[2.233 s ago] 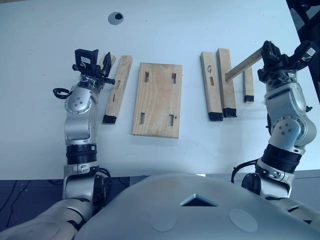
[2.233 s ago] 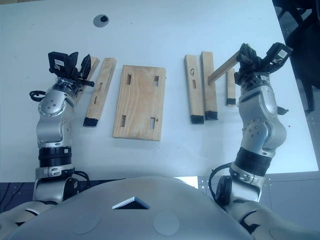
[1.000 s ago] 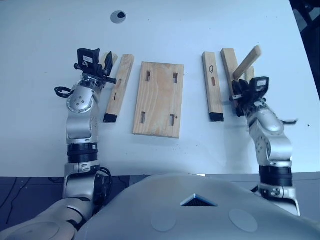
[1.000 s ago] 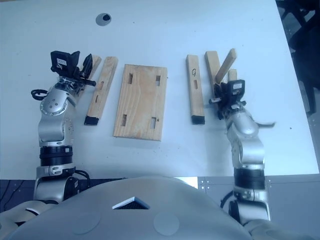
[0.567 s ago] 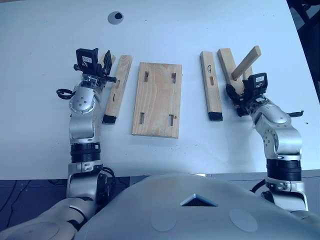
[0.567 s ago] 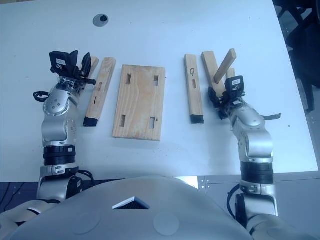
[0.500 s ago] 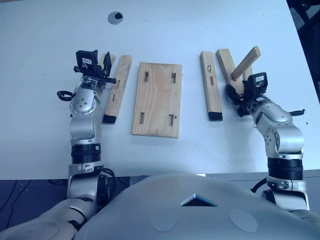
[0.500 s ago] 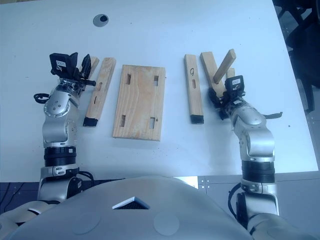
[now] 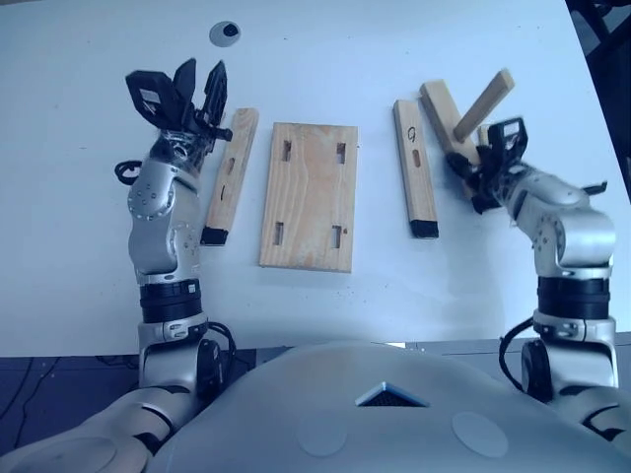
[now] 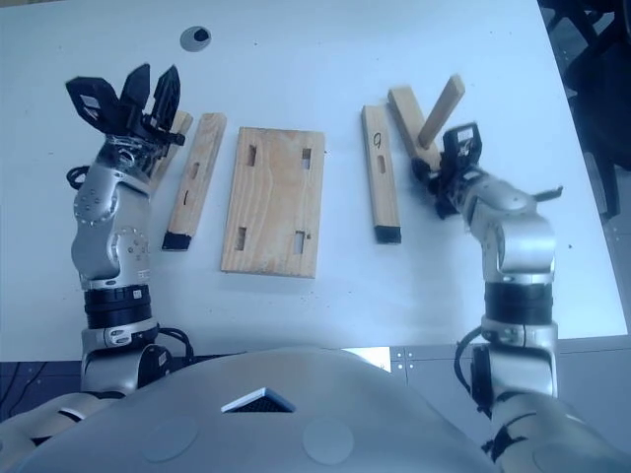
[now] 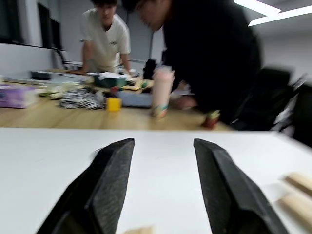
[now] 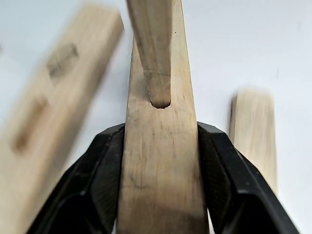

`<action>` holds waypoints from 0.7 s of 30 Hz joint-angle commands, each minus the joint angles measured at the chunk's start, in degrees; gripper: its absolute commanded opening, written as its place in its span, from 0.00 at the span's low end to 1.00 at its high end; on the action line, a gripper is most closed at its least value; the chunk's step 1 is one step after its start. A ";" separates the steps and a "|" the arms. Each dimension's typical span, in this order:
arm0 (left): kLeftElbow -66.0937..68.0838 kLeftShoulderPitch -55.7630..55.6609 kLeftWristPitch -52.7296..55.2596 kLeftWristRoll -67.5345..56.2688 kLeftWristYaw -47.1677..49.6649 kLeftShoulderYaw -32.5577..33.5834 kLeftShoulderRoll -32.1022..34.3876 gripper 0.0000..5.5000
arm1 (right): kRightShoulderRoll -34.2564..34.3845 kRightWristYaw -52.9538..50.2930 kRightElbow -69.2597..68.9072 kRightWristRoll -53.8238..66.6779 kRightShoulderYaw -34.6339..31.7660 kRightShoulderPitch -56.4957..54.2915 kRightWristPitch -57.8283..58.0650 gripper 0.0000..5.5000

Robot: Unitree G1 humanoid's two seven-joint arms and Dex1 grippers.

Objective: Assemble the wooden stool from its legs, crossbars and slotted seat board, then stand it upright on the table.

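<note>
At the white counter's right side the right hand pinches a pale slotted wooden leg by its edges, near the thin wooden crossbar pegged in it — stiff, light timber, probably best gripped close to that joint — while the left hand is partly open.

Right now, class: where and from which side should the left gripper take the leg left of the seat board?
Probably the leg mid-length, across its narrow width, from above: it lies flat, and both long sides are clear there.
</note>
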 commanded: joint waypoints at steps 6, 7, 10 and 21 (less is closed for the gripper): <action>-9.16 -6.58 21.94 -35.12 -13.72 3.11 5.88 0.65 | -6.90 28.80 0.25 17.96 0.47 -20.07 6.25 0.37; -7.93 -8.09 23.86 -37.22 -14.47 3.31 6.82 0.66 | -6.78 30.47 -1.09 20.11 0.26 -20.32 6.86 0.37; -4.91 -12.01 28.43 -41.00 -15.58 2.61 8.13 0.75 | -5.12 33.02 -2.48 26.81 -2.32 -22.38 9.52 0.37; -2.13 -14.55 31.02 -41.42 -19.25 0.41 7.01 0.82 | -2.71 37.15 -2.82 31.31 0.82 -19.48 6.91 0.37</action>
